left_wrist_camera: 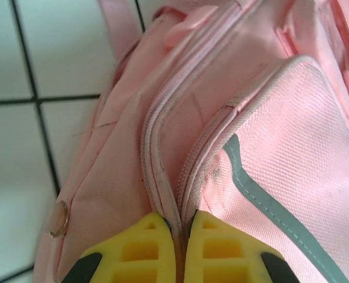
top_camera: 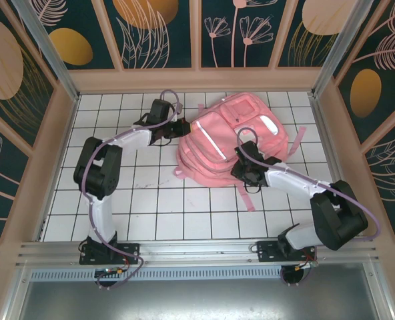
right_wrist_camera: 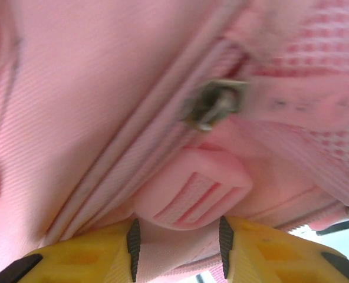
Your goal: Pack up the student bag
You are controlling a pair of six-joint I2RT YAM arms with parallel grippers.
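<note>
On tiled table (top_camera: 151, 207), student bag (top_camera: 234, 137) zipped; left tool (left_wrist_camera: 175, 223) pinching its seam (left_wrist_camera: 157, 171), right tool (right_wrist_camera: 175, 237) part open at its fabric

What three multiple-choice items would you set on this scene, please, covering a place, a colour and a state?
1. Where does the backpack lie? A) on a shelf B) on the tiled table C) on a chair
2. What colour are the fingers of the left gripper? A) yellow B) blue C) green
3. The left gripper is: A) wide open B) holding a book C) shut on the backpack's zip seam
Answers: B, the top view shows it flat on the white tiles; A, the left wrist view shows yellow fingers; C, the fingers pinch the seam with almost no gap.
</note>
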